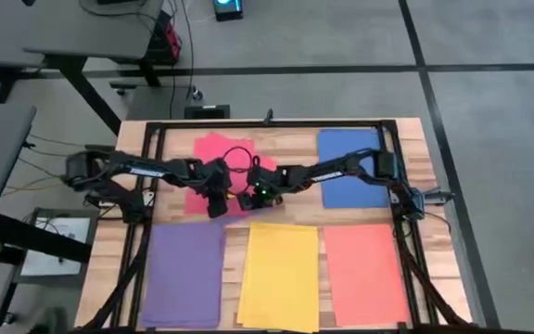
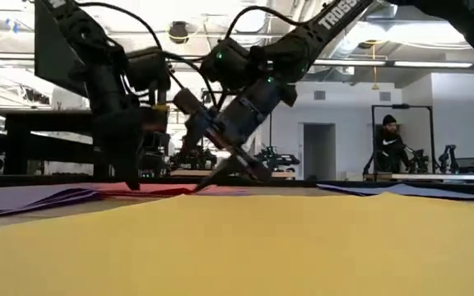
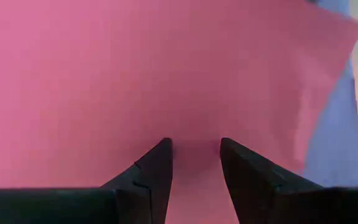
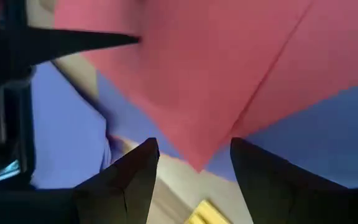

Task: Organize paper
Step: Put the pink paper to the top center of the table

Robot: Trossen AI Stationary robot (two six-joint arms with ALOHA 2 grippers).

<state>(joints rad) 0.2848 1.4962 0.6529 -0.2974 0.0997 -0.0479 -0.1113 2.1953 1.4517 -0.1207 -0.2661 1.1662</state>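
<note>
Nearest the front edge of the wooden slatted counter (image 1: 415,139), three flat rectangular sheets of paper are laid in a row: a purple sheet (image 1: 182,274) on the left, a yellow sheet (image 1: 280,276) in the middle and an orange-red sheet (image 1: 363,272) on the right. Narrow strips of bare wood are left between them, and the yellow sheet is seen to reach the front edge. Behind this row, at the counter's middle, both grippers are brought close together over the near corner of a red-pink sheet (image 1: 213,176). The left gripper (image 3: 195,163) is held narrowly parted, its tips pressed down on the red-pink paper. The right gripper (image 4: 194,155) is spread wider, and the sheet's pointed corner is seen between its fingers, with blue-purple paper beneath. At the far right, a blue sheet (image 1: 352,169) lies well apart from both grippers, with open wood around it. Beyond the counter, a person (image 2: 389,144) is seen in the room.
</note>
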